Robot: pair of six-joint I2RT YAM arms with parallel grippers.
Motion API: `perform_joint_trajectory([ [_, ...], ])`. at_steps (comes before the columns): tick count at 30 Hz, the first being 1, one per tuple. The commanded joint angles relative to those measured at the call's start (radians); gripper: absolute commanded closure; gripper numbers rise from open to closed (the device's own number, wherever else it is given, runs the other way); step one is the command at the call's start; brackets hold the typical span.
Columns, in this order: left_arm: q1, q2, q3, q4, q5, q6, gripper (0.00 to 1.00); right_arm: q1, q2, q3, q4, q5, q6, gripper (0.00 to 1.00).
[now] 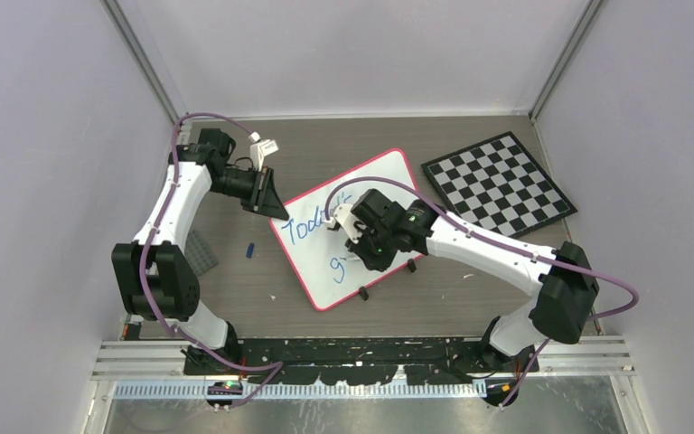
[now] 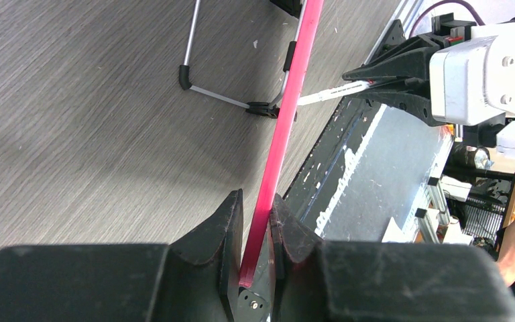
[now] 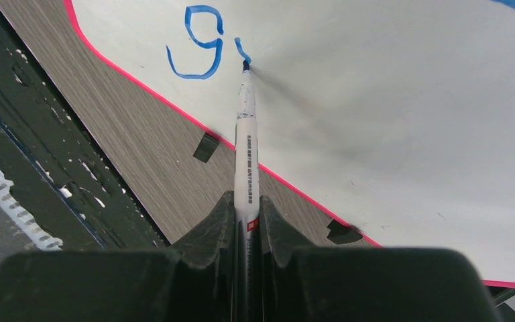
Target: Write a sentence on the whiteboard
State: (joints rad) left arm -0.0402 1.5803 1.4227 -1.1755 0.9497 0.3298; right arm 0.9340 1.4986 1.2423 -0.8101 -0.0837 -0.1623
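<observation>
You're mid-sentence: your left pincer (image 2: 256, 201) is clamped on the pink frame of the whiteboard (image 1: 389, 181), which lies in the middle of the bench (image 1: 343, 136), and your right pincer (image 3: 247, 204) grips the marker (image 3: 245, 127), its tip apparently touching just beside the blue "g" (image 3: 198, 50), so the next move calls for a light, even stroke.

Whiteboard (image 1: 375, 190) is white with a pink-red frame and blue lettering, marker (image 3: 246, 134) is white-barrelled with a black tip, checkerboard (image 1: 497, 183) upper right is black-and-white squares, table (image 1: 470, 294) is grey-brown woodgrain, small piece (image 1: 249, 250) centre-left is blue, arms (image 1: 488, 244) are white with black joints, cables (image 1: 616, 291) are purple.
</observation>
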Motion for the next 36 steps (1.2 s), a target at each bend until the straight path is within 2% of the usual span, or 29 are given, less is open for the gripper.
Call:
perform_joint_trajectory([
  [1, -0.005, 0.0, 0.019, 0.0, -0.065, -0.006, 1.0, 0.007, -0.01, -0.025, 0.011, 0.021, 0.005, 1.0],
  [10, -0.005, -0.001, 0.018, 0.0, -0.064, -0.006, 1.0, 0.031, -0.015, -0.061, 0.011, 0.015, 0.011, 1.0],
  [20, -0.006, 0.001, 0.016, 0.0, -0.062, -0.005, 1.0, 0.031, -0.038, 0.089, -0.046, -0.018, 0.015, 1.0],
  [36, -0.006, 0.0, 0.022, -0.004, -0.067, -0.006, 1.0, 0.031, 0.029, 0.114, -0.011, 0.069, -0.006, 1.0],
])
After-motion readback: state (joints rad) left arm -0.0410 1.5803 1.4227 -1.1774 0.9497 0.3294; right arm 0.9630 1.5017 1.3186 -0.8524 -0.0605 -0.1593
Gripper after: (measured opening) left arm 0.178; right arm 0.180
